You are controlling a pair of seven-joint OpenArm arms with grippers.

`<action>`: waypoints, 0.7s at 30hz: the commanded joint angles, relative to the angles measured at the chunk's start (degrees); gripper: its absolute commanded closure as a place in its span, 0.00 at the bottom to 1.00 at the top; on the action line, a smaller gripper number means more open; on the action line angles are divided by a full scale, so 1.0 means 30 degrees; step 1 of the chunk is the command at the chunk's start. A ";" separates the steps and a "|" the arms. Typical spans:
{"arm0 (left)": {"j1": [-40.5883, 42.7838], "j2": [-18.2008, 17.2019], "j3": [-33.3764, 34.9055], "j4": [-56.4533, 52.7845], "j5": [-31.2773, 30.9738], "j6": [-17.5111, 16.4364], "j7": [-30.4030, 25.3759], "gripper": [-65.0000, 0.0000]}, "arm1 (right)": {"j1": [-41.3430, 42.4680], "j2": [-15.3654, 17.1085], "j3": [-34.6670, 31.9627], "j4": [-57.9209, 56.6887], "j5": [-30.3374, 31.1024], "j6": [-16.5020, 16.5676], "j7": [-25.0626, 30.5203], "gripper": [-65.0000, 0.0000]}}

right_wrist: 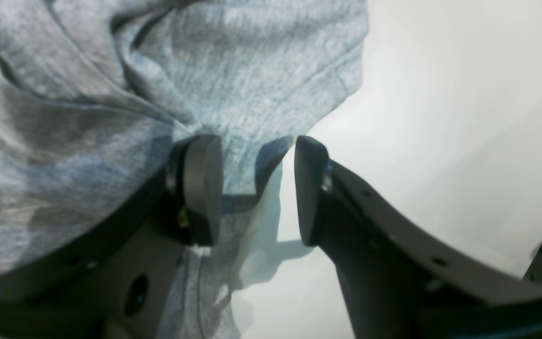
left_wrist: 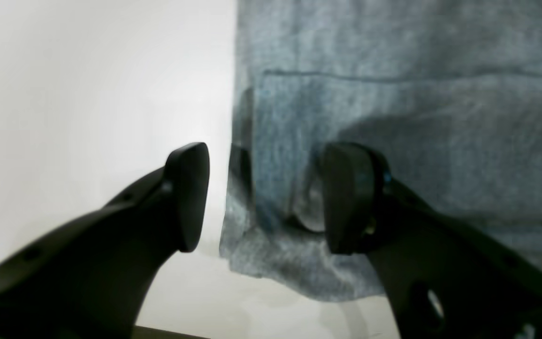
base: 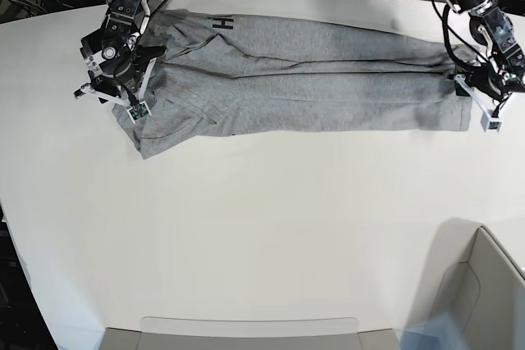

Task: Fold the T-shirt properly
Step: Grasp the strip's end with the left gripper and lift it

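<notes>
Left gripper (left_wrist: 264,197): seen closest in the left wrist view; its fingers (left_wrist: 188,195) are spread wide, one over bare bench, the other over cloth, with the shirt's edge between them, not pinched.
Right gripper (right_wrist: 257,188): fingers (right_wrist: 203,188) are parted; the cloth's edge and bare bench lie between them, and the cloth is not gripped.
T-shirt (base: 303,79): light heather grey, laid out as a long folded band across the far side of the bench; black lettering is visible near the right arm's end, where the cloth is rumpled.
Bench (base: 262,227): white, its near half bare.
Grey bin (base: 484,301): located at the near corner.
</notes>
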 commanded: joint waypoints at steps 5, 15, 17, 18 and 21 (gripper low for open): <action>-0.0256 -0.0433 0.0059 -0.3114 0.0051 -0.0019 -0.1800 0.42 | -0.0060 -0.0018 0.0003 -0.0021 0.0048 0.0303 -0.0318 0.60; 0.0565 -0.0667 0.3165 -0.6074 -0.0095 -0.0019 -0.4525 0.52 | 0.0087 -0.0018 -0.0026 -0.0021 0.0048 0.0303 -0.0318 0.60; 0.0858 -0.0638 0.4454 -0.5898 -0.0417 -0.0019 -0.5053 0.68 | 0.0204 -0.0018 -0.0026 -0.0021 0.0048 0.0303 -0.0318 0.60; 0.0858 -0.0638 0.5070 -0.5957 -0.0681 -0.0019 -0.5082 0.80 | 0.0204 -0.0018 -0.0026 -0.0021 0.0019 0.0303 -0.0318 0.60; 0.0799 -0.0638 0.5685 -0.6602 -0.0857 -0.0019 -0.4467 1.00 | 0.0292 -0.0018 -0.0026 -0.0021 -0.0538 0.0303 -0.0318 0.60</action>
